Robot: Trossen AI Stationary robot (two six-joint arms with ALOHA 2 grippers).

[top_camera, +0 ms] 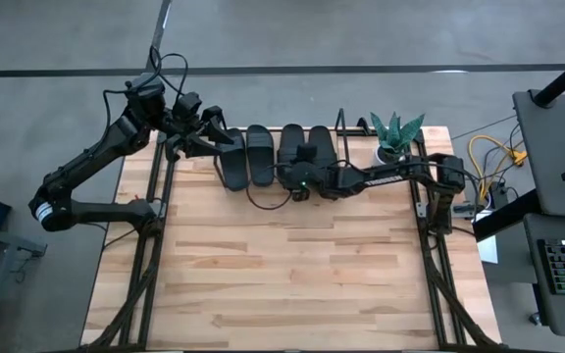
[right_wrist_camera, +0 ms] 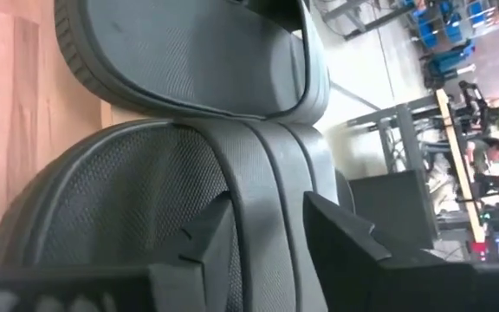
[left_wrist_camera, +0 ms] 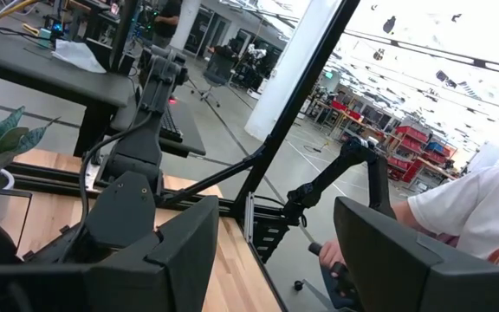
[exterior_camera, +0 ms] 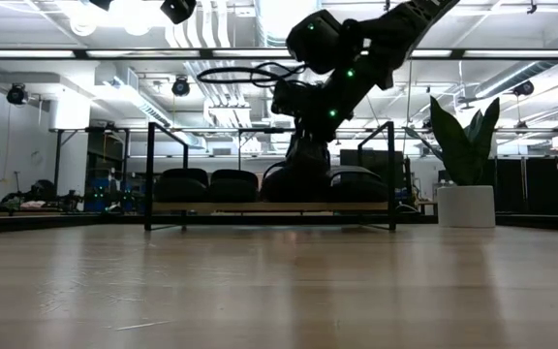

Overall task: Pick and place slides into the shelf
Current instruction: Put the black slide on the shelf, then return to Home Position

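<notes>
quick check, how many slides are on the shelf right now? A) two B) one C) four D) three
C: the high view shows four black slides side by side on the shelf, with the right gripper over the third one from the left.

The scene is lit evenly from bright ceiling lights [exterior_camera: 114,15], which are blown out to glare in the low view. Soft reflections are cast on the near tabletop [exterior_camera: 279,291], which is blurred.
</notes>
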